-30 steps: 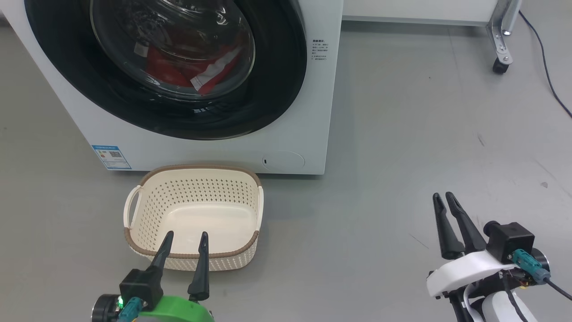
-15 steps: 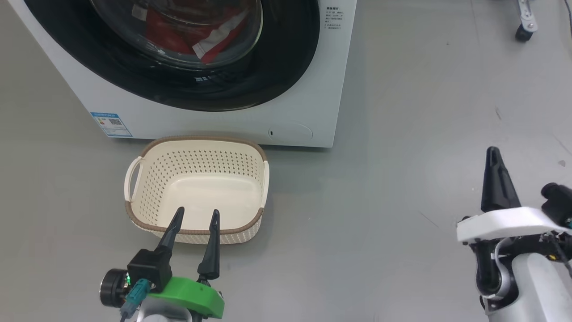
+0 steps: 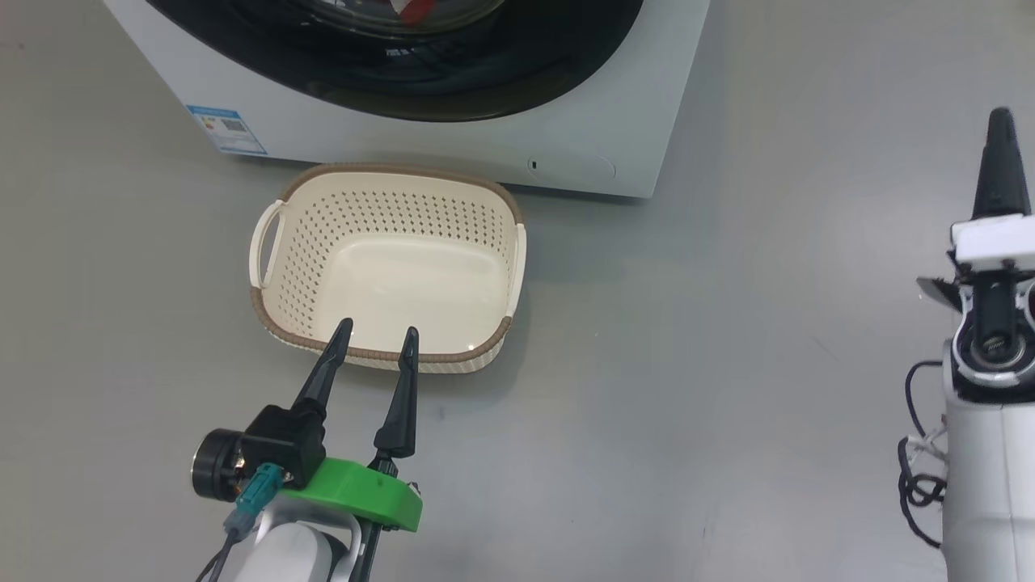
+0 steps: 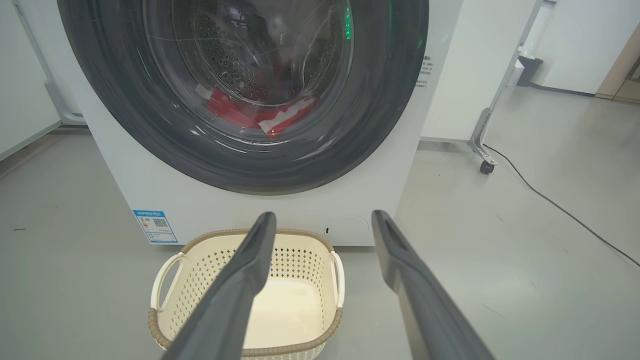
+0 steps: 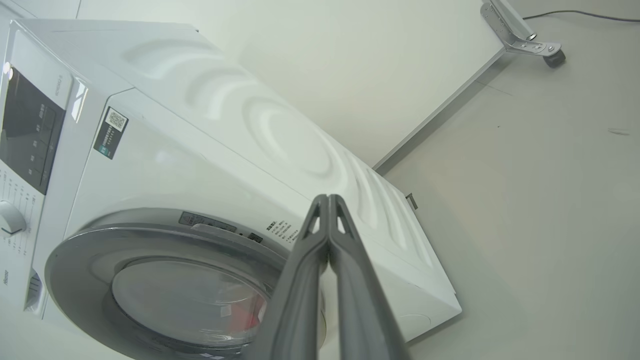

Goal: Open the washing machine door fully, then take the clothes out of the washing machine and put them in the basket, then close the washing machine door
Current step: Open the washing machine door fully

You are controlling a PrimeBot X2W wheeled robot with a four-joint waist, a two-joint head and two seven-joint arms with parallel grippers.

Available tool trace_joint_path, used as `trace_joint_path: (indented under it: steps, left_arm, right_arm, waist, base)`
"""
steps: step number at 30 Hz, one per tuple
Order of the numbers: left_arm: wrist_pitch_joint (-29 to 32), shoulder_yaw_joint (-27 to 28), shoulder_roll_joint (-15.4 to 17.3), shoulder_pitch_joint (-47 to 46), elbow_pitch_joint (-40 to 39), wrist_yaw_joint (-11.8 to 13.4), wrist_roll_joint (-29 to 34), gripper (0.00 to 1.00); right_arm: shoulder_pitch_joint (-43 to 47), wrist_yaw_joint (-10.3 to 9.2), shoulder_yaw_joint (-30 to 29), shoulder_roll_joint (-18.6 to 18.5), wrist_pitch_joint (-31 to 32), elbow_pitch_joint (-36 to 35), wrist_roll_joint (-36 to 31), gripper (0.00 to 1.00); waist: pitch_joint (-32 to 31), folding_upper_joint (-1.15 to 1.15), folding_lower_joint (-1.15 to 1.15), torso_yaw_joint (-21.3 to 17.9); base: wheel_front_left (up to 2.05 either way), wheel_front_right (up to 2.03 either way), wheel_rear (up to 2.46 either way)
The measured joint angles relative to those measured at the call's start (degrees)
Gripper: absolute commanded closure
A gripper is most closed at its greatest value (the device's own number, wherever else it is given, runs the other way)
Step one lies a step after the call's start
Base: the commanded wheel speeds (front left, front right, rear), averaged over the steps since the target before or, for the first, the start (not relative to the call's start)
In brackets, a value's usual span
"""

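The white washing machine [image 3: 453, 145] stands at the top of the head view, and its black-rimmed round door [image 4: 240, 100] is closed. Behind the door glass lie the red and white clothes [image 4: 260, 112]. On the floor in front sits the empty cream basket [image 3: 388, 267]. My left gripper [image 3: 376, 335] is open, its fingertips over the basket's near rim. My right gripper [image 3: 1001, 121] is shut on nothing and raised at the right, well clear of the machine. The right wrist view has its two fingers pressed together [image 5: 327, 200], pointing toward the machine's right front corner [image 5: 350, 240].
A white panel on a metal leg with a caster [image 4: 485, 165] stands to the right of the machine, with a dark cable [image 4: 560, 210] running across the grey floor. Open floor [image 3: 728, 323] lies between the basket and my right arm.
The head camera has tilted down, so the machine slid up the picture. My right gripper went from slightly parted to shut and rose along the right side. The left gripper stayed open by the basket.
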Motion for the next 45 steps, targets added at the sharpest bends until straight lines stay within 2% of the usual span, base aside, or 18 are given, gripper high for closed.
trace_joint_path:
  steps: [3, 8, 16, 36, 45]
  left_arm:
    - [0.0, -0.1, 0.0, -0.8, -0.3, 0.0, 0.0, 0.0]
    - [0.0, -0.1, 0.0, -2.3, -0.7, 0.0, -0.6, 0.0]
    - [0.0, -0.3, -0.1, -4.4, -1.3, 0.0, -1.5, 0.0]
    - [0.0, -0.4, -0.4, -6.4, -1.2, 0.0, -4.9, 0.0]
    - [0.0, -1.1, -0.6, -7.6, -1.3, 0.0, -6.1, 0.0]
  right_arm:
    - [-4.8, -1.07, -1.8, 0.0, 2.0, 0.4, 3.6, 1.0]
    - [-11.7, -2.98, -2.9, -0.6, 4.8, 1.4, 5.1, 1.0]
    - [-21.3, -4.49, -3.5, -3.4, 9.5, 3.6, 7.3, 1.0]
    - [-37.9, -6.98, -3.0, -4.1, 19.9, 13.0, 14.4, 1.0]
    - [-43.4, -7.11, -2.5, -4.4, 24.0, 17.9, 16.1, 1.0]
  waist:
    - [1.8, 0.0, 0.0, 1.1]
    - [4.8, 0.0, 0.0, 2.8]
    - [9.1, 0.0, 0.0, 5.9]
    - [14.9, 0.0, 0.0, 13.5]
    - [16.5, 0.0, 0.0, 16.1]
  base:
    - [0.0, 0.0, 0.0]
    - [0.0, 0.0, 0.0]
    - [0.0, 0.0, 0.0]
    - [0.0, 0.0, 0.0]
    - [0.0, 0.0, 0.0]
